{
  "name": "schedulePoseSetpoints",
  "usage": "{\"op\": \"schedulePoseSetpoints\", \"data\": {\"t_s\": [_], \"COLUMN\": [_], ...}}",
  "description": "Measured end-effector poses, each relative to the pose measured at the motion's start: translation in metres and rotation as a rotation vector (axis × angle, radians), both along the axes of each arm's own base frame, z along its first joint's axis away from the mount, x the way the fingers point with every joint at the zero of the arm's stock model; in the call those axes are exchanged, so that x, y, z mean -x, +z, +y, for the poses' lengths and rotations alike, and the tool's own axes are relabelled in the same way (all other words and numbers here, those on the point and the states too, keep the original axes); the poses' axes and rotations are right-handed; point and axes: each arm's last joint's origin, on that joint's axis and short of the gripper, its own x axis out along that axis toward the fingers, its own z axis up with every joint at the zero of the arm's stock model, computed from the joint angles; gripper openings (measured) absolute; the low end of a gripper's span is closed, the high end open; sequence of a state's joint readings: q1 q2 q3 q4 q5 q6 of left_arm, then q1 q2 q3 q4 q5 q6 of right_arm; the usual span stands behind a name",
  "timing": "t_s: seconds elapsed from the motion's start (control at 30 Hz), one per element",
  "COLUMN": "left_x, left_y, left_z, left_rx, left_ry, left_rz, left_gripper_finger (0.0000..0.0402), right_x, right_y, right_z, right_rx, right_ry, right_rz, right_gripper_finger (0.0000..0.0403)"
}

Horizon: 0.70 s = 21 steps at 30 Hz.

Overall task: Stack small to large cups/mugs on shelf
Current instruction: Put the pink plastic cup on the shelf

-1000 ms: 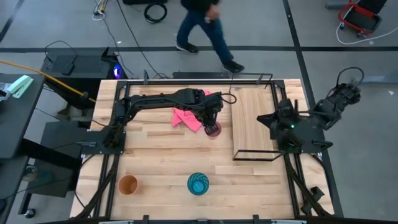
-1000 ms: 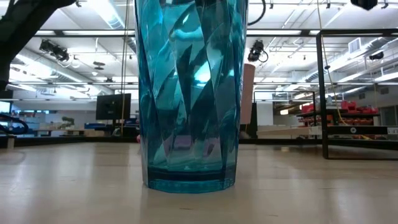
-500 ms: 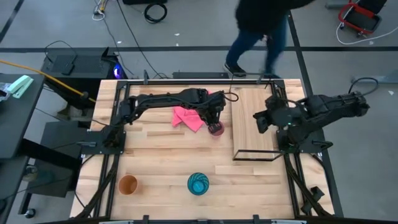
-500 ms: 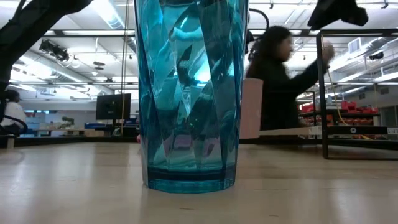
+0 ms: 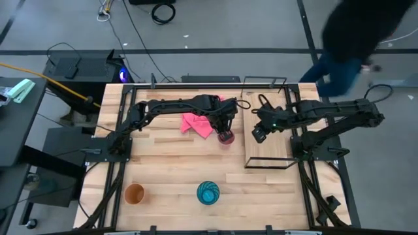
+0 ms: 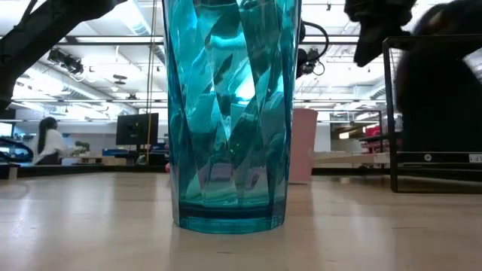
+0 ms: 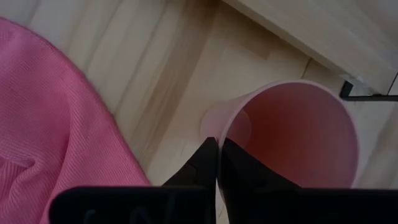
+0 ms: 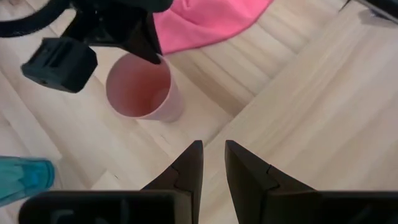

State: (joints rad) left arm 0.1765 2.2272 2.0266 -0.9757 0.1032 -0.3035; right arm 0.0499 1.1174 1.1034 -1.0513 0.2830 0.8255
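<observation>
R gripper [image 5: 257, 135] has swung out over shelf [image 5: 268, 153], jaws slightly apart, empty; L gripper [image 5: 225, 132] pinches pink cup [image 5: 226, 137] rim.

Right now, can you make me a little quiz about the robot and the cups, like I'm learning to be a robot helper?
1. True or false: the left gripper is pinching the rim of the pink cup.
2. What does the right gripper hover over? A) the orange cup B) the shelf C) the pink cloth
3. Fill in: the teal-blue cup stands on the table, ____ on the shelf.

Key: 1 true. 2 B. 3 not; no cup is on the shelf yet, and the orange cup also stands on the table's near side.
</observation>
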Motion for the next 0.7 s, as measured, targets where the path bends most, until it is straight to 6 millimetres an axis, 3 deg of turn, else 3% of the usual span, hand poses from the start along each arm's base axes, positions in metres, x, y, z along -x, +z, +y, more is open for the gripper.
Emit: {"op": "schedulePoseSetpoints", "data": {"t_s": [0.2, 0.37, 0.7], "left_x": [-0.001, -0.002, -0.002], "left_y": [0.0, 0.001, 0.001], "left_z": [0.0, 0.001, 0.005], "left_rx": [-0.002, -0.005, -0.005], "left_ry": [0.0, 0.0, 0.009], "left_rz": [-0.01, -0.025, -0.026], "left_gripper_finger": [0.0013, 0.0044, 0.0087], "right_x": [-0.021, -0.032, -0.035], "right_y": [-0.013, -0.024, -0.024], "right_z": [-0.007, -0.012, -0.013], "right_rx": [-0.046, -0.078, -0.078], "right_ry": [0.053, 0.091, 0.101], "right_rz": [0.042, 0.103, 0.086], "right_gripper_finger": [0.0075, 0.008, 0.0103]}}
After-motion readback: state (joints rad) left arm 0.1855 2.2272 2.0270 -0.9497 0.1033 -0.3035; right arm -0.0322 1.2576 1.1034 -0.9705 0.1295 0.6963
